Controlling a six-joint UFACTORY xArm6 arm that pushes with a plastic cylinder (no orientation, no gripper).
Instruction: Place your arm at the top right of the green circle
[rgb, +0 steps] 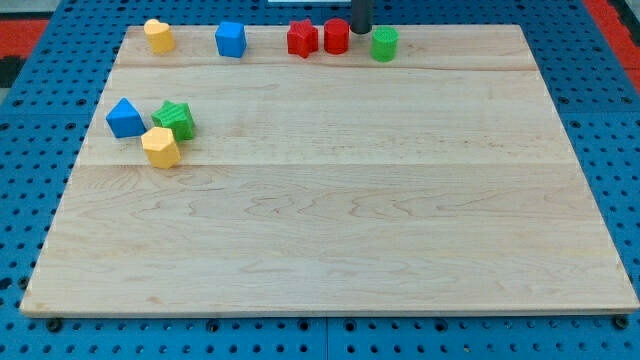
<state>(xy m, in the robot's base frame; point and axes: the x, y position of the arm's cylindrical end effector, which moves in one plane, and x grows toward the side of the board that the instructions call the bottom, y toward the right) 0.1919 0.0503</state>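
The green circle block (384, 44) stands near the board's top edge, right of centre. My rod comes down from the view's top and my tip (360, 31) sits just above and left of the green circle, between it and the red circle block (336, 36). A red star block (302, 38) stands left of the red circle, touching it or nearly so.
A blue cube (230, 39) and a yellow heart block (158, 35) stand along the top edge at the left. At the board's left a blue triangle block (125, 118), a green star block (176, 119) and a yellow hexagon block (160, 147) cluster together. The wooden board (330, 220) lies on a blue pegboard.
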